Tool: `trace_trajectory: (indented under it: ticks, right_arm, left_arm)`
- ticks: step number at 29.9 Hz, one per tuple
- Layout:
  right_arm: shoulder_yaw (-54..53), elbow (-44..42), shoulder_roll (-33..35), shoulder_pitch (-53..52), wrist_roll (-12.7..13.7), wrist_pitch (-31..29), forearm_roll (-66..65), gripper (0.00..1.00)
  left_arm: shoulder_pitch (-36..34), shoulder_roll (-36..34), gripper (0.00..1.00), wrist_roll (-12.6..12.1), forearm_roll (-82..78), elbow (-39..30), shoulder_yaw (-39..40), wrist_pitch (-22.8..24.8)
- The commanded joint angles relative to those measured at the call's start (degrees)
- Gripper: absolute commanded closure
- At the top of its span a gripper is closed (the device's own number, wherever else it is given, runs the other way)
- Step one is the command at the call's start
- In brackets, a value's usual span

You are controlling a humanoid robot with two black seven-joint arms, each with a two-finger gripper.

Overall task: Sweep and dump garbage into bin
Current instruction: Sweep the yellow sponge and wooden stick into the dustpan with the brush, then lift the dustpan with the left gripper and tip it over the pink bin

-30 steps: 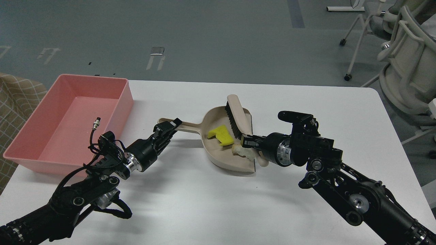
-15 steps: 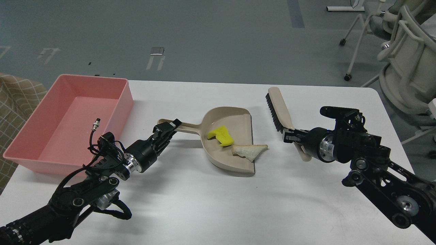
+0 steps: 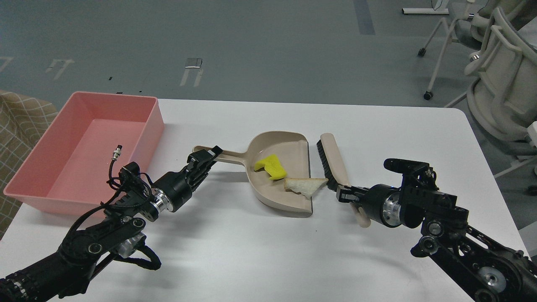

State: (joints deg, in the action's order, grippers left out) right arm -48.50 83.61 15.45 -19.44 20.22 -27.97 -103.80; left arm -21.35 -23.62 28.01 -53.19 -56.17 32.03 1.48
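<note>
On the white table [image 3: 260, 251] the beige dustpan [image 3: 289, 193] lies near the middle with its open lip facing right and its long handle reaching left. The left gripper [image 3: 205, 158] is closed on the end of that handle, its fingers clamped around the beige bar, while the black arm runs back toward the near left corner. Inside the pan, toward its far left part, rests the yellow notched block [image 3: 270, 166]. The pale triangular wedge [image 3: 305, 185] lies across the pan's lip on the near right side, one corner jutting out past the edge over the table. Just to the right of that lip stands the brush [image 3: 333, 161], its beige back running from far to near and its black bristles facing left toward the pan; the bristle row sits just beside the tip of the wedge, and whether they touch cannot be told. The right gripper [image 3: 345, 193] is closed on the near part of the brush handle, whose rounded end sticks out below it. The pink bin [image 3: 156, 121] sits at the far left of the table, well apart from the dustpan's bowl, with both scraps outside it.
</note>
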Motion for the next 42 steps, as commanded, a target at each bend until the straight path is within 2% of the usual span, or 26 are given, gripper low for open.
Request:
trace_trajectory:
  ticks: [1, 7, 12, 24, 30, 35, 42]
  right_arm:
    - [0.8, 0.1, -2.8, -0.4, 0.0, 0.0, 0.0, 1.00]
    - [0.5, 0.2, -8.2, -1.7, 0.4, 0.0, 0.0, 1.00]
    - [0.1, 2.5, -8.0, -2.5, 0.5, 0.0, 0.1, 1.00]
    - [-11.3, 3.7, -0.3, -1.8, 0.3, 0.0, 1.8, 0.99]
    - [-15.0, 3.4, 4.8, 0.2, 0.1, 0.0, 4.0, 0.99]
    - [-21.3, 3.8, 7.5, 6.1, -0.1, 0.0, 5.4, 0.99]
    - [-27.1, 5.7, 11.6, 14.2, -0.3, 0.0, 9.6, 0.99]
  left_arm:
    - [0.0, 0.0, 1.00, 0.0, 0.0, 0.0, 0.0, 0.0]
    - [0.1, 0.0, 1.00, 0.0, 0.0, 0.0, 0.0, -0.1]
    - [0.2, -0.1, 1.00, 0.0, 0.2, 0.0, 0.5, -0.1]
    - [0.0, 0.9, 1.00, 0.0, 4.1, -0.8, 1.7, -0.1]
    - [0.2, -0.2, 1.00, 0.0, 8.3, -6.1, 6.2, 0.4]
    - [1.2, -2.7, 1.00, 0.0, 8.5, -8.3, 9.9, 0.7]
    - [4.4, -10.4, 1.00, 0.0, 11.4, -11.8, 16.7, 2.4]
